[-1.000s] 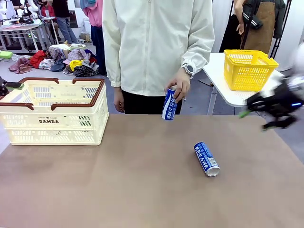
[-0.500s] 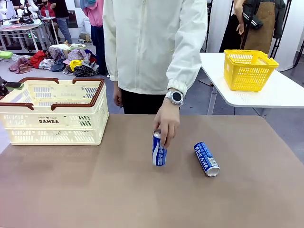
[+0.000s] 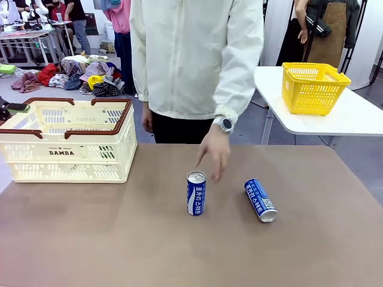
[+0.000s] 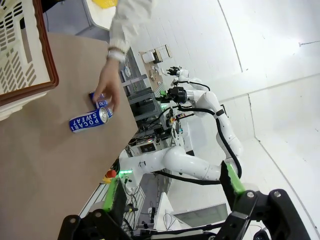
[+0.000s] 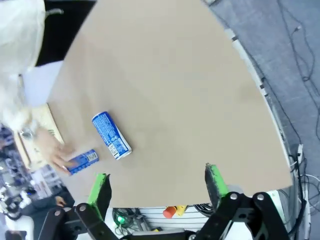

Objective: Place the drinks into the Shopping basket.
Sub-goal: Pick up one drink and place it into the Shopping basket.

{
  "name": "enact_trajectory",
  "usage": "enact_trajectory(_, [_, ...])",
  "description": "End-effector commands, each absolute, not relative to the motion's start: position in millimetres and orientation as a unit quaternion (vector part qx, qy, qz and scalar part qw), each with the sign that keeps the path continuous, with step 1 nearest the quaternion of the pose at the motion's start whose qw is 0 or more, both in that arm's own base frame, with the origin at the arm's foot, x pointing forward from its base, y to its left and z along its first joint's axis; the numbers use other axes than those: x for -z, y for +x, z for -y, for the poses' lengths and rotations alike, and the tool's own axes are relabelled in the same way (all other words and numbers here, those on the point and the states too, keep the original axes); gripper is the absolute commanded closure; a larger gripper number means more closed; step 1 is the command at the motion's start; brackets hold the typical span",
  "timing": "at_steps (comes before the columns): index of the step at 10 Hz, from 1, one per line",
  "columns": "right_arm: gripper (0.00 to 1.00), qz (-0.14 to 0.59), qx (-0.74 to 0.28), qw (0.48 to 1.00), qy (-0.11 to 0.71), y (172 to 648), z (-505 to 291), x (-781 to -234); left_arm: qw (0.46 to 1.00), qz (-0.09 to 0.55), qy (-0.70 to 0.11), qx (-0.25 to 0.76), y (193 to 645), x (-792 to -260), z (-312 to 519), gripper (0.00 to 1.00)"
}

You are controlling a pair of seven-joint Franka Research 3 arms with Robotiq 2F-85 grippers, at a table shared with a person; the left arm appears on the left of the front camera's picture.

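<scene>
Cropping hides the left end of the Shopping basket (image 3: 66, 152) at the far left corner of the tabletop (image 3: 119, 239). We count two mid-tabletop: an upright drink (image 3: 196, 193), a lying drink (image 3: 260, 200) nearer the right edge, and a person's hand (image 3: 213, 156) behind the upright one. Brown tabletop, cluttered room beyond. Our left jaws and right jaws gape wide, empty.

Centre frame: upright can (image 3: 196, 193) on my worktop (image 3: 119, 239), person's hand (image 3: 214, 154) just beside its top. Lying can (image 3: 260, 200) right of it. Shopping basket (image 3: 66, 140) mid-left.
</scene>
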State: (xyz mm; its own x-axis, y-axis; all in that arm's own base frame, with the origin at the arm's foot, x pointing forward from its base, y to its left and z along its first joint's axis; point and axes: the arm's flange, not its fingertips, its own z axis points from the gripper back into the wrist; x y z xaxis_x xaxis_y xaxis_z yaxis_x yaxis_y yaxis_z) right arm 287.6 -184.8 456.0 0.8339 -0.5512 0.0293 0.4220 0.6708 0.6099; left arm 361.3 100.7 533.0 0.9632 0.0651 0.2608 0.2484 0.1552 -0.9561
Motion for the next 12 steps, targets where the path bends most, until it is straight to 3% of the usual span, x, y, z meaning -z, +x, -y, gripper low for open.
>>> enact_trajectory(1, [0.0,0.108,0.22,0.925,0.29,300.2,145.5,-449.9,0.745,0.123,-0.652,0.064,358.7,-533.6,-100.0,0.0])
enact_trajectory(5, [0.0,0.078,0.074,0.974,0.2,339.8,-12.5,-459.8,0.745,0.123,-0.652,0.064,358.7,-533.6,-100.0,0.0])
enact_trajectory(8, [0.0,0.042,-0.064,0.991,0.112,362.4,-138.0,-434.2,0.745,0.123,-0.652,0.064,358.7,-533.6,-100.0,0.0])
enact_trajectory(12, [0.0,0.076,-0.127,0.988,0.044,369.2,-194.7,-389.7,0.745,0.123,-0.652,0.064,358.7,-533.6,-100.0,0.0])
